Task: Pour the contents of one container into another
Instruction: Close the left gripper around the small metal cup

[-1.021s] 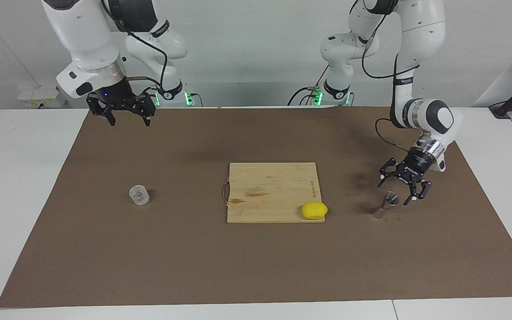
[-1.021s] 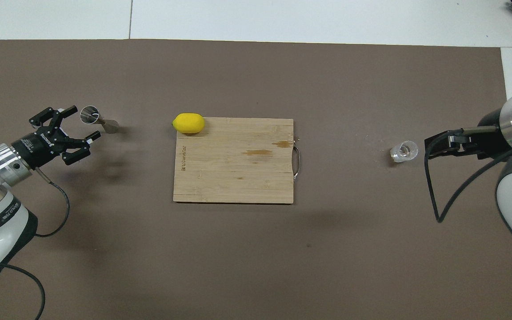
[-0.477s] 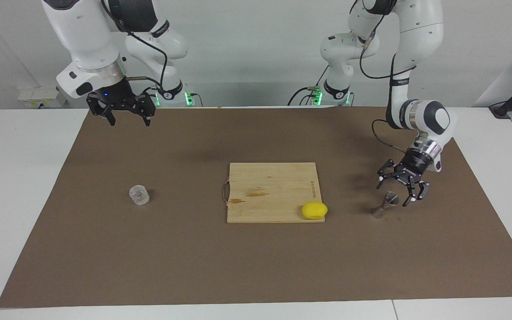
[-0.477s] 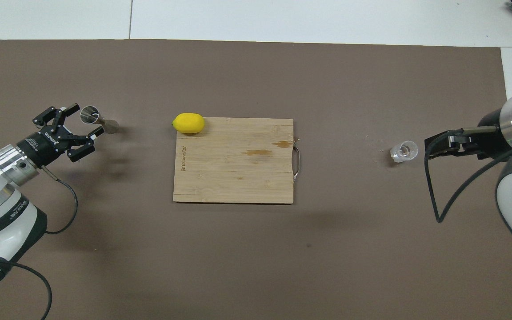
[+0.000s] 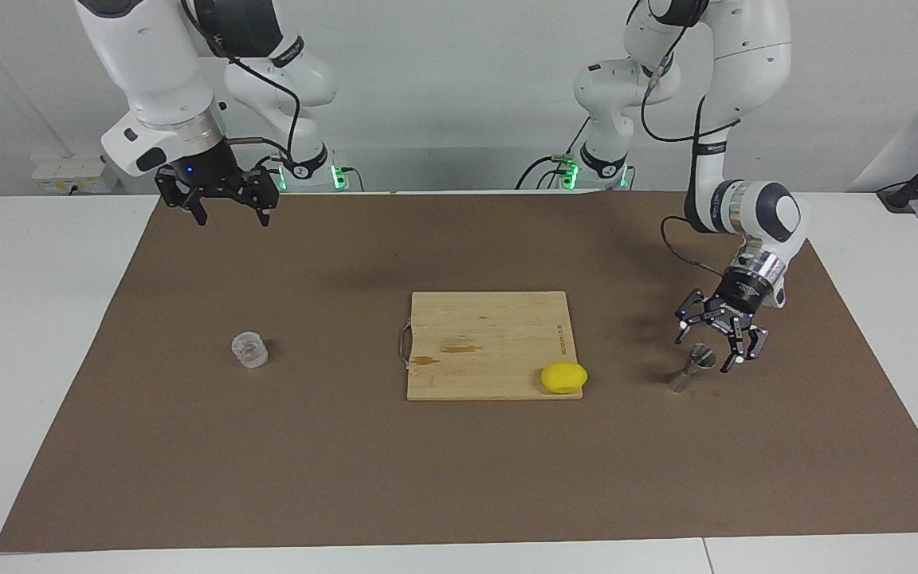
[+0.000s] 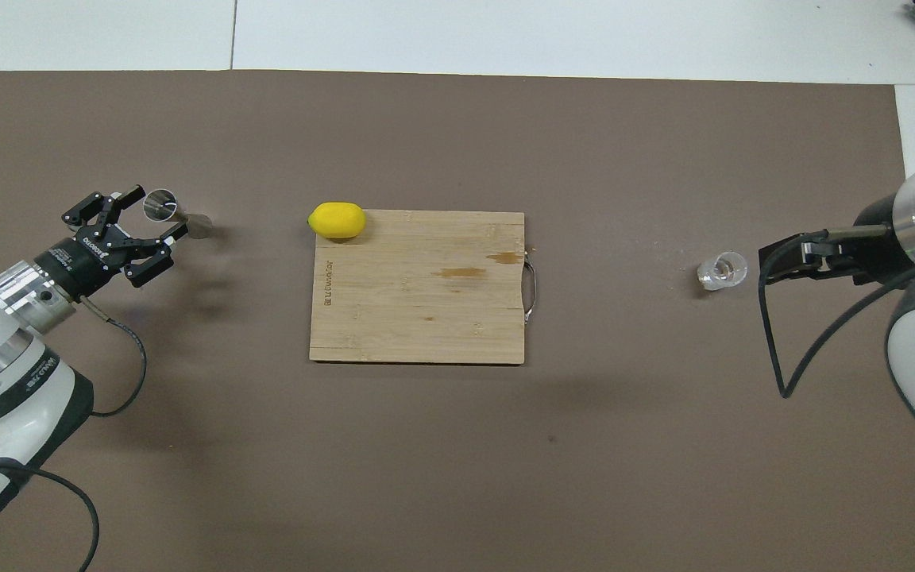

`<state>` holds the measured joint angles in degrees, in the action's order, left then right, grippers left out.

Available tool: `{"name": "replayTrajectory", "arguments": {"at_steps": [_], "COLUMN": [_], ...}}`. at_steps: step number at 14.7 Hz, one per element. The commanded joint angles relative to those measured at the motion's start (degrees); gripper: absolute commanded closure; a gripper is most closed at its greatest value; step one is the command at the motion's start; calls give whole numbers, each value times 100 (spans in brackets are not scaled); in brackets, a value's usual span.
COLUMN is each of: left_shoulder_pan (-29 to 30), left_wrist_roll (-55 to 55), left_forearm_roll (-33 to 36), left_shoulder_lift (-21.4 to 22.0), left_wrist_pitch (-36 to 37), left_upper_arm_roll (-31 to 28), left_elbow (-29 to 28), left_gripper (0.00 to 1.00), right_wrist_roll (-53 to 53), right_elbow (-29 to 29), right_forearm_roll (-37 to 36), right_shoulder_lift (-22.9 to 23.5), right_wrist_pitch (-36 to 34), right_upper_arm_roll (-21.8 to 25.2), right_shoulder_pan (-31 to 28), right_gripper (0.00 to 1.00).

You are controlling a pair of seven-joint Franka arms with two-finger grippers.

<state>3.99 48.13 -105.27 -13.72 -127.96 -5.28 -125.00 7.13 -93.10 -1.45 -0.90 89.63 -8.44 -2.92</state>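
The steel jigger (image 5: 680,381) stands upright on the brown mat toward the left arm's end, and also shows in the overhead view (image 6: 199,226). My left gripper (image 5: 704,351) is open and low. Its fingers stand on either side of the jigger's upper cone (image 6: 157,210); I cannot tell whether they touch it. The clear glass cup (image 5: 249,349) stands upright toward the right arm's end, and also shows in the overhead view (image 6: 722,270). My right gripper (image 5: 232,214) is open and empty. It waits raised over the mat near the cup.
A wooden cutting board (image 5: 483,335) (image 6: 418,302) lies mid-table, its handle toward the cup. A yellow lemon (image 5: 563,377) (image 6: 337,220) sits on the board's corner nearest the jigger. White table surrounds the brown mat (image 5: 459,478).
My left gripper has barely moved, and its open fingers still flank the upper cone. The jigger, cup and right arm have not moved.
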Motion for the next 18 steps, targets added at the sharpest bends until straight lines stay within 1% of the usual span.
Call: {"name": "replayTrajectory", "arguments": {"at_steps": [1, 5, 10, 15, 16, 17, 18], "left_shoulder_pan": [-117, -126, -117, -117, -117, -117, -117], "left_wrist_roll": [21, 30, 30, 30, 47, 47, 56], "left_forearm_roll": [-160, -195, -230, -345, -345, -345, -345], "left_shoulder_lift": [27, 27, 36, 36, 36, 36, 36], "left_wrist_pitch": [-167, -185, -177, -177, -177, -177, -177], "left_upper_arm_roll": [-52, -43, -43, -43, -43, -43, -43], "left_elbow": [-78, -78, -78, -78, -78, -78, -78], "left_gripper": [8, 14, 15, 23, 26, 33, 44], "right_wrist_roll": [-89, -89, -89, -89, -89, -89, -89], "right_elbow": [-85, -85, -85, -85, -85, -85, -85], "right_forearm_roll": [101, 101, 101, 101, 101, 101, 101], "right_shoulder_lift": [-86, -86, -86, -86, -86, -86, -86], "right_wrist_pitch": [-33, -33, -33, -33, -33, -33, -33], "right_upper_arm_roll": [-35, -35, -35, -35, -35, -35, -35], "right_shoulder_pan": [-95, -104, -121, -130, -130, -130, -130], "right_gripper": [0, 0, 0, 0, 0, 0, 0]}}
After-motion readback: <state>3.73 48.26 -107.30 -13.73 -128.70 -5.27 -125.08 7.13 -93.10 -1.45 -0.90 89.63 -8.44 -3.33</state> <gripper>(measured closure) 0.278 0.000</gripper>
